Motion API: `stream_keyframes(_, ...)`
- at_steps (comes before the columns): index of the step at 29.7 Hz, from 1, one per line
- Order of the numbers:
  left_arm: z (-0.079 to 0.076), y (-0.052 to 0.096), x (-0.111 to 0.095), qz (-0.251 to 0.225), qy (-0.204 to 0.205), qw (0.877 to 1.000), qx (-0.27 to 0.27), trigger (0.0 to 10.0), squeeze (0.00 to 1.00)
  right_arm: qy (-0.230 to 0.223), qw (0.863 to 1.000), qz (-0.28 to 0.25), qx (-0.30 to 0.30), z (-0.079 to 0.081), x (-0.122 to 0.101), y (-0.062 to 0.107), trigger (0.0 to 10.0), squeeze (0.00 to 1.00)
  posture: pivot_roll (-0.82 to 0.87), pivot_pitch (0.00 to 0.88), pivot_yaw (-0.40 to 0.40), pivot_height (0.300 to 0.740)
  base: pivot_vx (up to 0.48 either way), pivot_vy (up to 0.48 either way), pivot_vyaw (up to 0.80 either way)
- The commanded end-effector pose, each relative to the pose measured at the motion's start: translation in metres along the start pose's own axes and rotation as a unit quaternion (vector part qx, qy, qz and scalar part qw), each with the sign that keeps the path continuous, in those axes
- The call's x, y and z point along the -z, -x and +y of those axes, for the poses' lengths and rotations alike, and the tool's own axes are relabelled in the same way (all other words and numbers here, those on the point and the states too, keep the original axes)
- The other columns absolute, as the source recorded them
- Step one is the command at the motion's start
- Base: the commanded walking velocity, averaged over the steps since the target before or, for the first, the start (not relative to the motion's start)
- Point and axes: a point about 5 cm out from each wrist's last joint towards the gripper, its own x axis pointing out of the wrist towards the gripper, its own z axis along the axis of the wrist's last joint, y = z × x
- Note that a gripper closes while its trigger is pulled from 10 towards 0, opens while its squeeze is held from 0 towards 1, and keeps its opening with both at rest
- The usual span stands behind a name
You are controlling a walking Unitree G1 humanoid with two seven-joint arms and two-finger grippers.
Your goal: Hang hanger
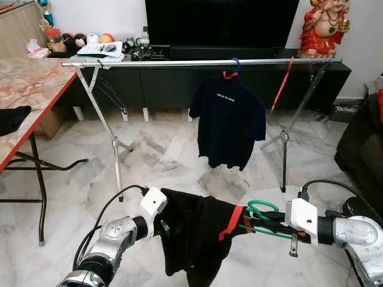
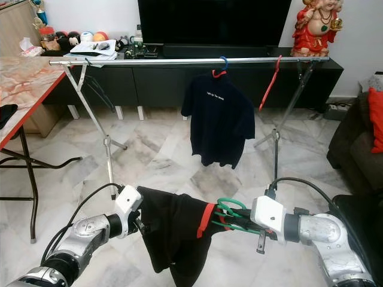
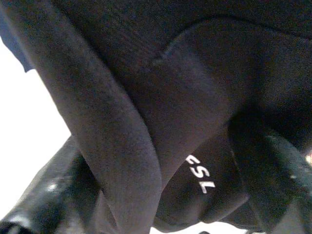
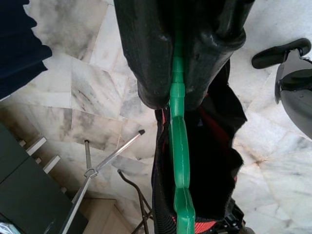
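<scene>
Clenched on the green hanger (image 1: 258, 216), your right gripper (image 1: 254, 222) has its two black fingers pinched hard against the plastic just below the hook, and the right wrist view shows the green bar squeezed in the seam between them. Your left gripper (image 1: 164, 228) is buried in the dark shirt (image 1: 194, 236); its fingers reach into folds of fabric, but you cannot tell from here whether they are pressed onto the cloth or spread inside it.

Start with the biggest reference, the drying rack (image 1: 197, 62). Its silver rail runs across the room well ahead of you and well above where you hold the load. A second dark shirt (image 1: 229, 122) hangs from it on a blue hook, and a red hanger (image 1: 281, 84) dangles further to the right. The bare stretch of rail to the left of the hung shirt looks like the safest target, so close in on that part before you lift.

Next, mind the shirt you carry. It sags low between your arms, with a red trim at the collar beside the hanger neck, so keep both arms level as you raise it, or the garment may slide off.

Finally, the hook. It lies nearly flat now; I judge you will need to roll the right wrist until it stands upright, then lower its mouth over the rail.
</scene>
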Motion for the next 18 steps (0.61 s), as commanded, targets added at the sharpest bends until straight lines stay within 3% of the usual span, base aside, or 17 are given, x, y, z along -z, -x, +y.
stream_keyframes(1, -0.0026, 0.0016, 0.0062, 0.003, 0.018, 1.000, 0.009, 0.0, 0.00, 0.014, 1.000, -0.020, 0.014, -0.0049, -0.0095, 0.0055, 0.0, 0.00, -0.06, 0.053, -0.001, 0.740, 0.000, 0.000, 0.00)
stream_keyframes(18, -0.0055, -0.0004, 0.0030, -0.020, 0.042, 0.999, 0.025, 0.0, 0.00, 0.011, 1.000, -0.019, 0.017, -0.0065, -0.0092, 0.0042, 0.0, 0.00, -0.05, 0.061, -0.006, 0.740, 0.000, 0.000, 0.00)
